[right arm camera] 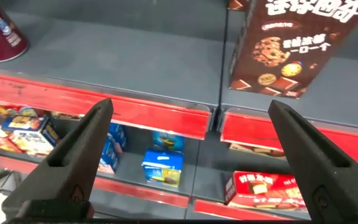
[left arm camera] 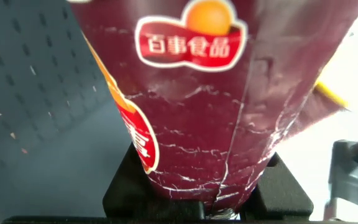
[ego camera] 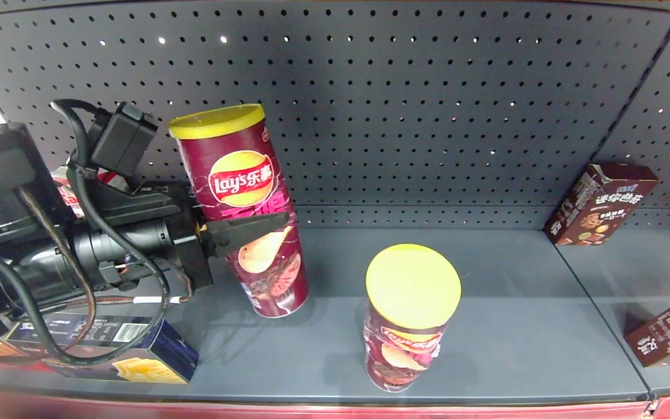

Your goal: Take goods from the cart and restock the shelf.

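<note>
Closest, at lower centre, one yellow-lidded can (ego camera: 412,326) stands on the shelf (ego camera: 515,302); just left of it the left end effector (ego camera: 265,227) clamps the chip can (ego camera: 236,174) mid-body, top leaning up-left, base nearly down.

2 chip cans at the shelf (ego camera: 515,326): 1 gripped, 1 standing free
Maroon can (ego camera: 241,186), yellow lid, tilted with top leaning left, clamped mid-body in left gripper (ego camera: 253,233); base contact with shelf unclear; second matching can (ego camera: 409,326) upright to its right, nearer front edge, apart
</note>
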Controlling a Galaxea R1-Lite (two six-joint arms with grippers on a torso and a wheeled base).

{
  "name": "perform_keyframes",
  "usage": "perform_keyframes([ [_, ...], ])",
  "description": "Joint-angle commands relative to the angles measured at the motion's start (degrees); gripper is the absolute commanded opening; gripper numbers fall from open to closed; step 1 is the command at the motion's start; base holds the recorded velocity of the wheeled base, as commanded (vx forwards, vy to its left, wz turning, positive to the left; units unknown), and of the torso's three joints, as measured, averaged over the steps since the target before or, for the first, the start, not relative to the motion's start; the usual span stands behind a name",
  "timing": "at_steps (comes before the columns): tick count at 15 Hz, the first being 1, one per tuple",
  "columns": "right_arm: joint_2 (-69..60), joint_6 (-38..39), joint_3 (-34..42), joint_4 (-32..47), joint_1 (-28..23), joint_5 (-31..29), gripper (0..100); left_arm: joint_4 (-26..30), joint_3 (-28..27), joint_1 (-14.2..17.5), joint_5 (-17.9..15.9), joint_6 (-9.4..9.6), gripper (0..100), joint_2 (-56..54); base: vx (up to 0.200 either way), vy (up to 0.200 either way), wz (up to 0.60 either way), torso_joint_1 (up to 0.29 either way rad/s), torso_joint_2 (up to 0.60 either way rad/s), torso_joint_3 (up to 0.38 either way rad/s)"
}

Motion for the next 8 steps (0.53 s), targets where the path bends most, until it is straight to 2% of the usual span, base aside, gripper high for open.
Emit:
perform_keyframes([
  [1,0.2,-0.2,0.0,-0.1,0.0,0.2,100,3.0,-2.9,0.8,0.0,3.03,0,0.9,0.0,0.0,0.0,0.0,0.0,0.0],
  [2,0.2,-0.3,0.0,-0.1,0.0,0.3,100,5.9,-3.1,1.0,0.2,4.44,0,1.0,0.0,0.0,0.0,0.0,0.0,0.0],
  [4,0.2,-0.4,0.0,0.0,0.0,0.4,100,6.2,-4.0,0.7,0.3,5.23,0,3.2,0.0,0.0,0.0,0.0,0.0,0.0],
  [6,0.2,-0.4,0.0,-0.1,0.0,0.4,100,7.3,-6.7,0.6,0.4,4.96,0,4.1,0.0,0.0,0.0,0.0,0.0,0.0],
  [7,0.2,-0.5,0.0,-0.1,0.0,0.4,100,9.9,-7.5,-0.1,0.5,5.49,0,4.2,0.0,0.0,0.0,0.0,0.0,0.0],
  [8,0.2,-0.5,0.0,-0.1,0.1,0.4,100,10.9,-8.1,-0.6,0.4,6.9,0,4.8,0.0,0.0,0.0,0.0,0.0,0.0],
])
